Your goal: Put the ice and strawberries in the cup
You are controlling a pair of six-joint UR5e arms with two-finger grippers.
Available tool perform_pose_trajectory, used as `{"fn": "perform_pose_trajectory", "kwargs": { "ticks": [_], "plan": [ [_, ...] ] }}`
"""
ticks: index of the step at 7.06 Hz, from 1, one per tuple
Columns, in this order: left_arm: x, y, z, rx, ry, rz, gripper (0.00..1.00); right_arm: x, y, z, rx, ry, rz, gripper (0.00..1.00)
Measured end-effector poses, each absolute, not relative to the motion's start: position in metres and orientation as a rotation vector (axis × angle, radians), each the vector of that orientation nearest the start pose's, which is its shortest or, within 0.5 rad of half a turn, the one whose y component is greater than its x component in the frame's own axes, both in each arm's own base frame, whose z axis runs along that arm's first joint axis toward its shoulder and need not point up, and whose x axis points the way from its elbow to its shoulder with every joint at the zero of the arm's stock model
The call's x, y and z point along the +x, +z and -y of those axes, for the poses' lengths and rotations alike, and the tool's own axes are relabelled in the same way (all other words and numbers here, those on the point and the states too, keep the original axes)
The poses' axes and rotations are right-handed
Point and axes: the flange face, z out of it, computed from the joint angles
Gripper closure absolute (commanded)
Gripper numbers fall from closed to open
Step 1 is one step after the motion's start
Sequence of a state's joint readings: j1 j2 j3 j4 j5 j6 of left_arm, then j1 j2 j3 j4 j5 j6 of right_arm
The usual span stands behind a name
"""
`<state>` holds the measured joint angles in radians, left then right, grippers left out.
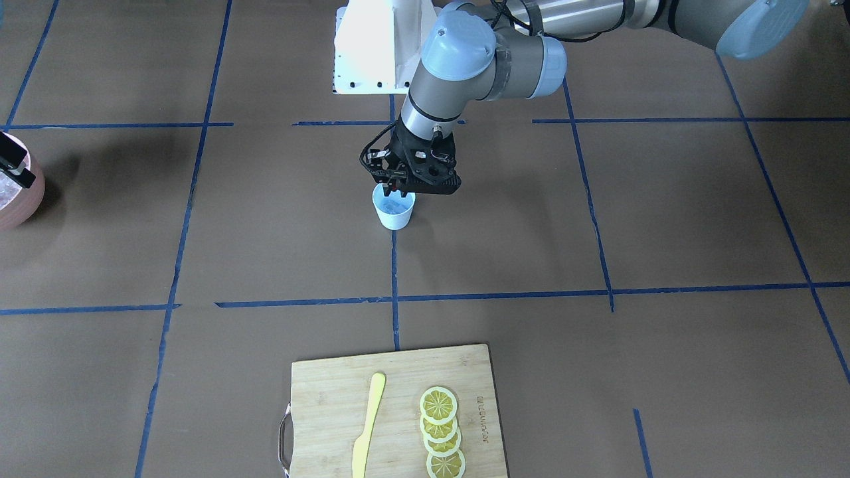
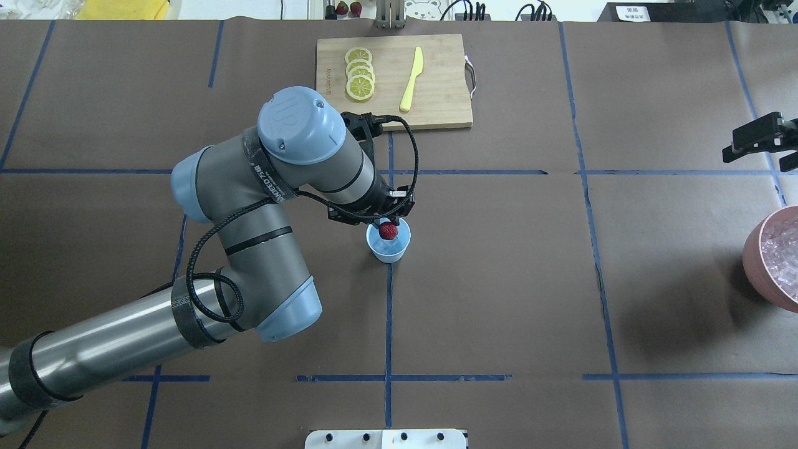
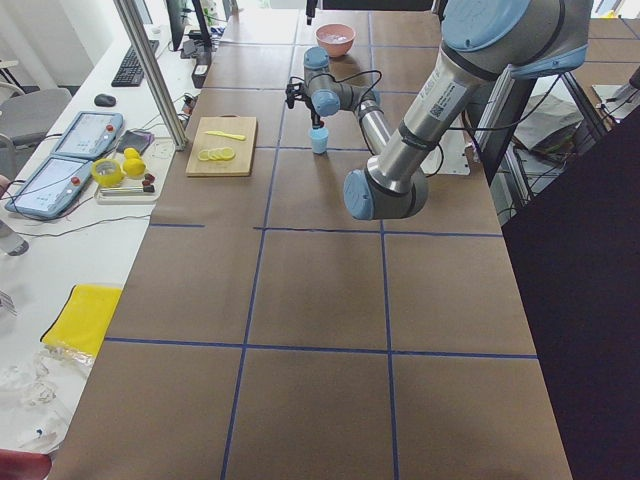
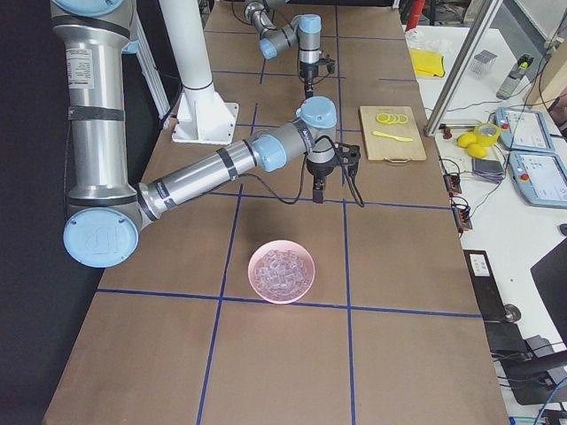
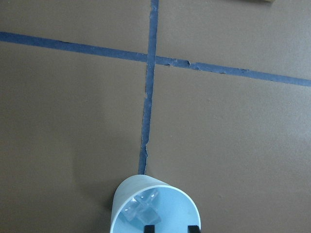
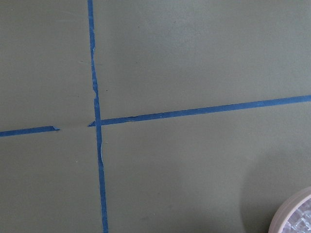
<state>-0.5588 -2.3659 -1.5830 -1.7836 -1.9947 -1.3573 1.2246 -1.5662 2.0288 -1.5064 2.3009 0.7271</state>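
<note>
The pale-blue cup point(image 2: 389, 251) stands near the table's middle with clear ice point(image 5: 141, 208) inside. My left gripper point(image 2: 388, 223) hangs right over its mouth, shut on the dark-red strawberry point(image 2: 388, 231). In the left wrist view only the fingertips point(image 5: 150, 227) show above the cup point(image 5: 121, 204); the berry is out of that frame. The front view shows the left gripper point(image 1: 397, 192) just above the cup point(image 1: 394, 216). My right gripper point(image 2: 760, 140) hovers at the table's right end, fingers apart and empty, beside the pink bowl point(image 2: 757, 262) of ice point(image 2: 782, 249).
A wooden cutting board point(image 2: 436, 81) at the far edge holds lemon slices point(image 2: 360, 75) and a yellow knife point(image 2: 412, 78). The left arm's elbow point(image 2: 249, 262) spans the table's left half. The pink bowl's rim shows in the right wrist view point(image 6: 291, 208).
</note>
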Motion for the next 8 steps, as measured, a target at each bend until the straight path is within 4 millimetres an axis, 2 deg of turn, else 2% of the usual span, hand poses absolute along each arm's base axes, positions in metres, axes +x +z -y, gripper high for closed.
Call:
{"fn": "perform_pose_trajectory", "kwargs": {
  "ticks": [3,4,5,8],
  "plan": [
    [0.548,0.14,0.452,0.022,-0.096,-1.073,0.45,-0.099,0.427,0.471,0.068,0.164,0.869,0.01],
    [0.548,0.14,0.452,0.021,-0.096,-1.073,0.36,-0.099,0.427,0.471,0.068,0.164,0.869,0.01],
    [0.547,0.139,0.452,0.021,-0.096,-1.073,0.01,-0.099,0.426,0.471,0.068,0.164,0.87,0.01],
    [0.538,0.141,0.453,0.058,-0.116,-1.071,0.0,-0.098,0.426,0.471,0.069,0.165,0.87,0.01]
  ]
}}
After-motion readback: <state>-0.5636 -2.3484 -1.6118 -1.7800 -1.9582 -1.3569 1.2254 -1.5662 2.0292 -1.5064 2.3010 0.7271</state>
